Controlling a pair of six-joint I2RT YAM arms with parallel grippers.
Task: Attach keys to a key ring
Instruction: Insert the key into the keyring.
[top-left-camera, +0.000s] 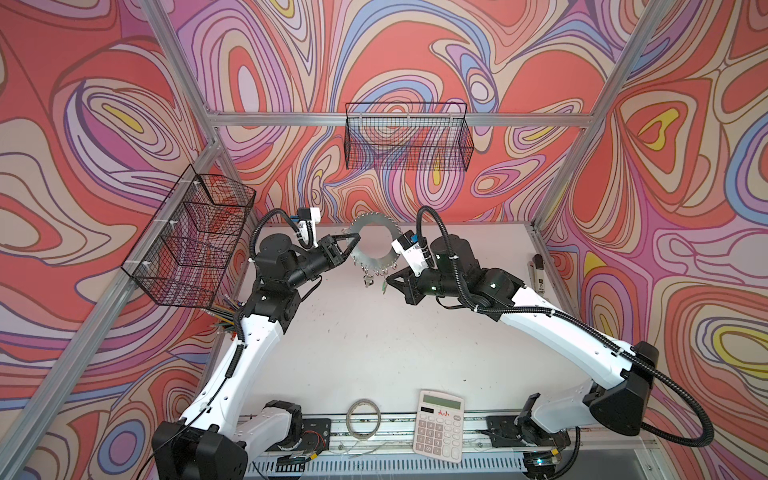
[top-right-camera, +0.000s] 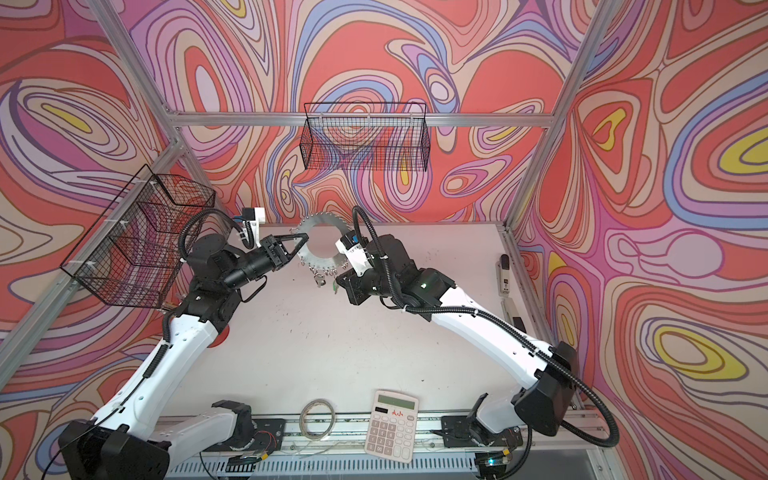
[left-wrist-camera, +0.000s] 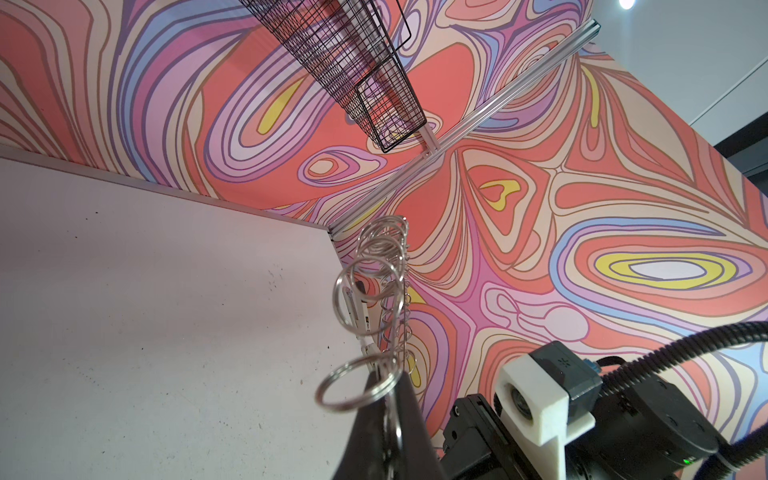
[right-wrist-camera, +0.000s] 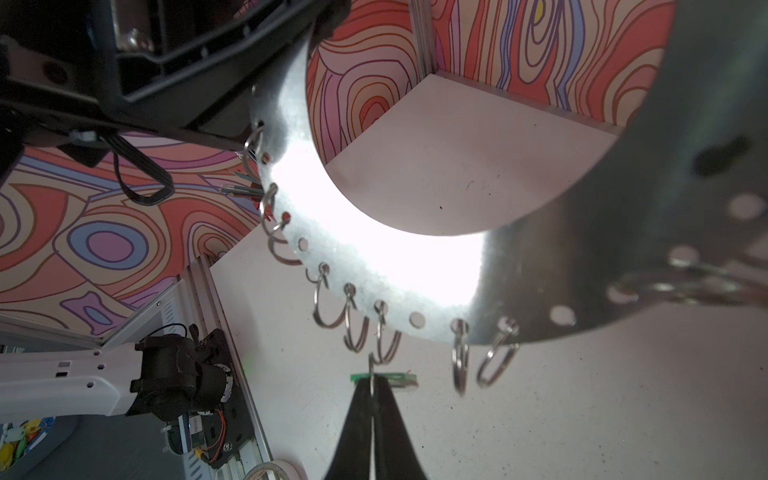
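The key ring is clamped at the rim by the left gripper, the green-tagged key pinched by the right gripper just beneath.

Grey metal key ring, shiny wire clips, green plastic-tagged key, matt scuffed table

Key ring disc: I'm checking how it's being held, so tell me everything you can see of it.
The key ring is a flat grey metal disc with a large round centre hole. Its rim is drilled with small holes, many carrying split wire rings. It is held roughly upright, off the table, with the shut left tool pinching its rim. The shut right tool holds a green-tagged key at one hanging ring.
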